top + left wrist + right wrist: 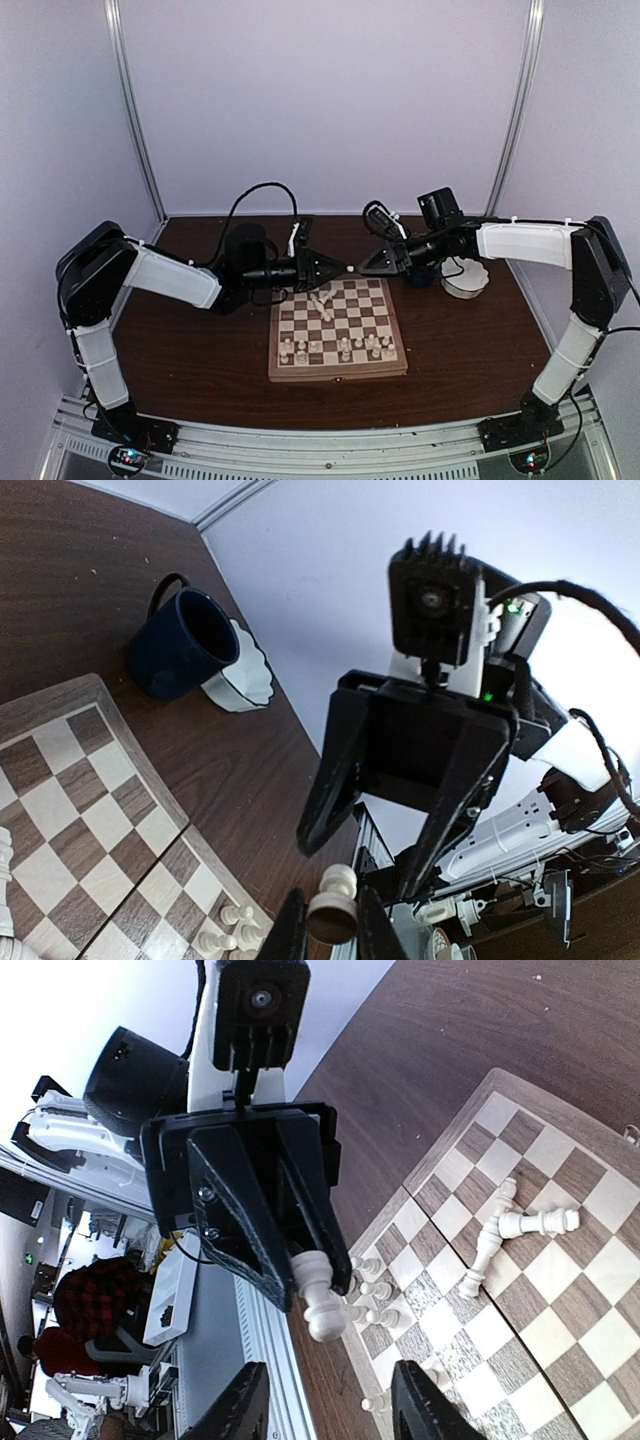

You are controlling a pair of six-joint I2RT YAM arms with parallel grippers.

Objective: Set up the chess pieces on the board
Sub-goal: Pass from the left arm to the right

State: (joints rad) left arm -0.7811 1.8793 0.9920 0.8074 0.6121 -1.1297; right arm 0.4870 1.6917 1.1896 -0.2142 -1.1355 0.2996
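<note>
Board [338,372] at centre of surface [200,340]: cream pieces [345,347] upright on near rows, toppled pieces [322,303] mid-board. Above far edge, left fingers [250,1220] pinch one piece [318,1295], possibly a pawn. Right fingers [335,770] opposite, partly open, empty.

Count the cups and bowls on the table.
2: a dark blue mug and a white scalloped bowl beside it, both off the far right corner of the board. Others may be hidden.
</note>
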